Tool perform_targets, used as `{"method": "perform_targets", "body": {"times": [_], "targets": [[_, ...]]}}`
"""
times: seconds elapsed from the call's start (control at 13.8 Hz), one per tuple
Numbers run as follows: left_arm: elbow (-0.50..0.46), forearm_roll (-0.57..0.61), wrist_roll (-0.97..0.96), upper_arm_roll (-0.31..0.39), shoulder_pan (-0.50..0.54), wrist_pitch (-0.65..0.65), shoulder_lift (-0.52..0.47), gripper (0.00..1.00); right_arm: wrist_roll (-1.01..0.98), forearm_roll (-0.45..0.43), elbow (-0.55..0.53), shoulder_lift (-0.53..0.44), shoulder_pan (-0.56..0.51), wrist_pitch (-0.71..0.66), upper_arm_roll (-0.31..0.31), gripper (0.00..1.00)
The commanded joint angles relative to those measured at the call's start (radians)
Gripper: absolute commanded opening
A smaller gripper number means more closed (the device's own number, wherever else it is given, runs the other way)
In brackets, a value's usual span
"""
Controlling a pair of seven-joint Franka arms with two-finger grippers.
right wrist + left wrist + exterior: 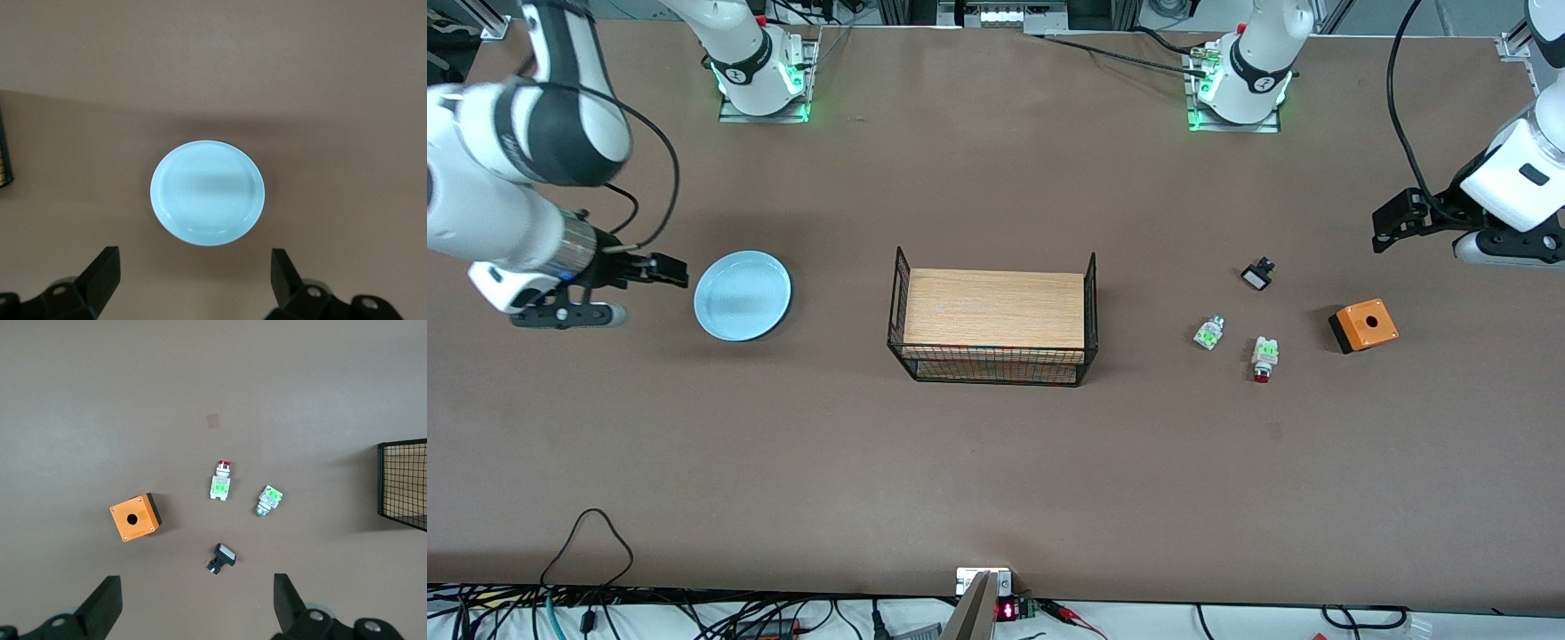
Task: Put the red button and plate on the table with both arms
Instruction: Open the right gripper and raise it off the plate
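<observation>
1. Plate lies flat on the tabletop toward the right arm's end, well apart from the wire stand; I see it whole and bare in the right wrist view.
2. Right tool hangs just beside the plate's rim, not touching it, jaws spread wide and holding nothing.
3. Red button lies on its side on the tabletop toward the left arm's end, red cap pointing toward the front camera; left wrist view shows it too.
4. Green-and-clear part sits just beside the red button, apart from it, a little farther from the front camera.
5. Black-and-white part lies farther from the camera than both.
6. Orange box with a black base and a hole on top sits near the red button, closer to the left arm's end.
7. Left tool hovers over bare tabletop near the table edge, jaws wide apart, empty; I read this arm as waiting.
</observation>
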Motion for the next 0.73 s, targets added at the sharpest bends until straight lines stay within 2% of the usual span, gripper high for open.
{"method": "perform_targets", "body": {"times": [0.0, 0.29, 0.65], "targets": [[0.015, 0.003, -0.005, -0.012, 0.012, -0.007, 0.005, 1.00, 0.014, -0.004, 0.151, 0.008, -0.008, -0.151, -0.005, 1.00], [0.015, 0.003, -0.005, -0.012, 0.013, -0.007, 0.005, 1.00, -0.003, -0.035, 0.263, -0.018, -0.024, -0.222, -0.013, 1.00], [0.015, 0.003, -0.005, -0.012, 0.012, -0.006, 0.005, 1.00, 0.001, -0.081, 0.310, -0.042, -0.067, -0.222, -0.011, 1.00]]}}
